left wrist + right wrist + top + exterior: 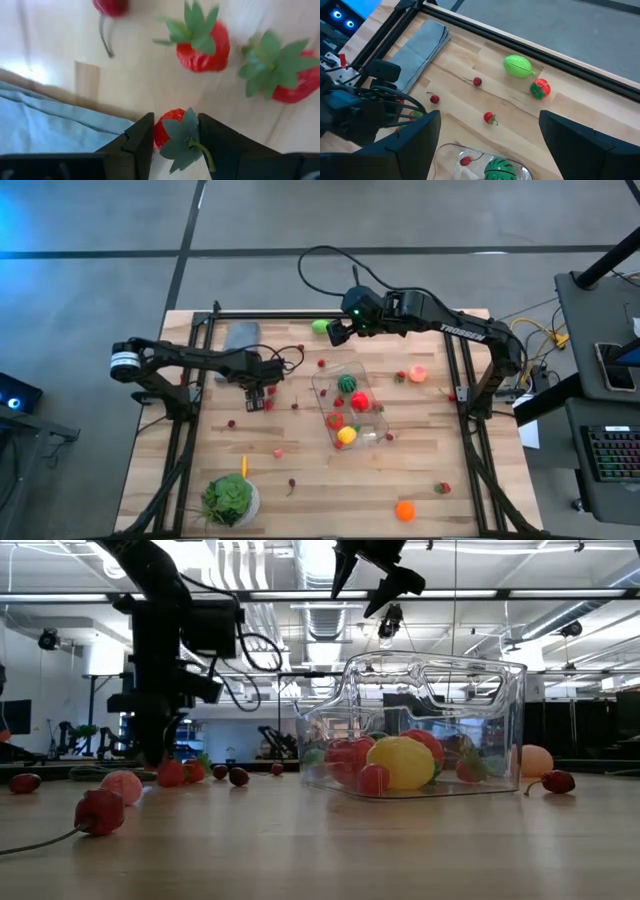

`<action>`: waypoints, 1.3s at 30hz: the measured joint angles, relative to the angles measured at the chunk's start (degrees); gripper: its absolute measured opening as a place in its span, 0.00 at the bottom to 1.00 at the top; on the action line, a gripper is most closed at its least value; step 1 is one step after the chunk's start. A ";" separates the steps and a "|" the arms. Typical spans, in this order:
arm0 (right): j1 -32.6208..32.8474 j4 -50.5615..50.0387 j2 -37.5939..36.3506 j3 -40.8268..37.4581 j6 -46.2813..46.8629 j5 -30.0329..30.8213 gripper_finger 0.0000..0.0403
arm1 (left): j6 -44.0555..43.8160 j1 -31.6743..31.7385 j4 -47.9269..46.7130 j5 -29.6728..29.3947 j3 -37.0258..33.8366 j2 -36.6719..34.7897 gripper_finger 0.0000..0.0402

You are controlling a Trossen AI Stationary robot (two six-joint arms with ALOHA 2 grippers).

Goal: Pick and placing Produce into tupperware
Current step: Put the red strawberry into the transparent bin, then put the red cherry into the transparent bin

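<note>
Wooden table top point(300, 500) on a dark frame, grey floor around it; low view looks into a lit workshop with ceiling beams, details there hard to read.

Tupperware point(349, 406) sits right of table centre, clear, lid off. Inside: striped melon point(346, 383), red pieces, a yellow piece point(347, 435). In the low view the tub walls distort the contents, so single fruits inside cannot be counted.

Left gripper point(256, 394) is low at the table, left of the tub, just beside the grey cloth point(238, 338). Left wrist view: a strawberry point(172, 134) sits between the two dark fingers point(137, 142), both fingers pressed against its sides — clenched on it. Part of it is hidden by the fingers. Two more strawberries point(202, 42) lie just beyond, one point(292, 75) partly out of frame; a cherry point(111, 6) is cut off at the edge. From above, the arm hides the held berry.

Right gripper point(335, 332) hangs above the table's far edge, fingers spread wide, nothing between them. Its wrist view shows a green fruit point(518, 66) and a red-green piece point(540, 88) near the far rail, plus small berries point(490, 118).

Loose produce is scattered: orange point(404, 510), pink piece point(417, 373). Leafy green head point(229, 498) in the near left corner; its bowl is mostly hidden.
</note>
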 joint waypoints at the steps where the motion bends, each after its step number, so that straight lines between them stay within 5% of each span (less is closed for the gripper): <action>1: 0.00 0.02 0.00 0.00 0.03 0.00 0.82 | 0.00 0.00 -0.10 0.02 0.27 -0.83 0.32; 6: 0.03 -1.51 -0.65 -0.02 1.50 1.73 0.82 | 0.24 -0.05 2.10 -0.21 2.99 -6.76 0.32; 10: 0.09 -9.06 -4.68 -0.07 11.38 16.11 0.82 | 0.53 -0.12 12.24 1.10 4.19 -12.97 0.32; 12: 0.19 -11.89 -7.78 -0.04 14.08 21.16 0.82 | 0.45 -0.11 19.28 4.97 4.04 -15.79 0.32; 17: 0.07 -13.79 -14.56 -0.02 11.55 21.16 0.82 | -1.52 -0.16 37.60 18.17 3.27 -17.63 0.32; 27: 0.04 -19.46 -24.42 -0.11 3.79 18.36 0.82 | -16.76 -0.21 46.47 18.42 11.23 0.75 0.32; 32: 0.08 -22.18 -26.23 -0.18 -0.58 15.99 0.82 | -28.45 -0.22 38.52 17.29 19.78 10.43 0.37; 39: 0.39 -23.98 -26.47 -3.14 -8.04 11.91 0.82 | -34.92 -1.12 27.66 17.40 30.35 18.39 0.57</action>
